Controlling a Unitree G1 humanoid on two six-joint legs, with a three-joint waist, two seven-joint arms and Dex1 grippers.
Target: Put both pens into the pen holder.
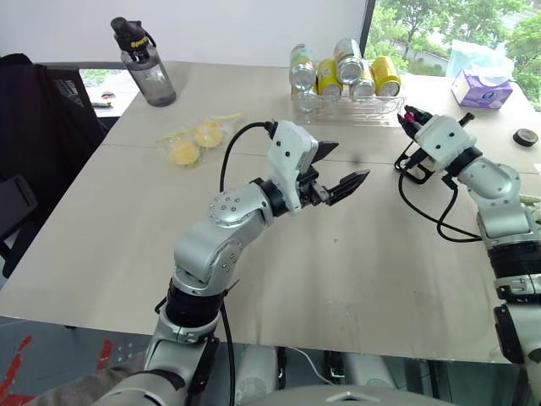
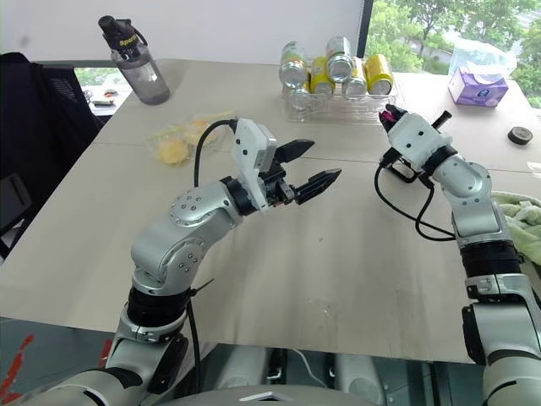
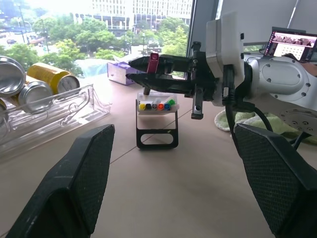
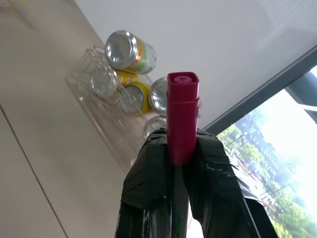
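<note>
Left pincer (image 1: 336,172) hovering over the pale table (image 1: 338,262), fingers spread wide, holding nothing. Further right, right pincer (image 4: 182,148) clamped on the black-barrelled pen with magenta-pink end (image 4: 183,116), near the small black-framed, clear-sided pen holder (image 3: 157,121). Carrying step, apparently; next likely letting the upright pen drop into the holder's opening

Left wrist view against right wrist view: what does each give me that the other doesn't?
Left wrist alone: the small black-framed clear pen holder standing on the table with coloured markers inside, and the purple tissue box. Right wrist alone: an end-on look at the magenta-pink pen end between the shut right gripper. Both: that gripper holding the pen, and the clear tray of drink cans.
</note>
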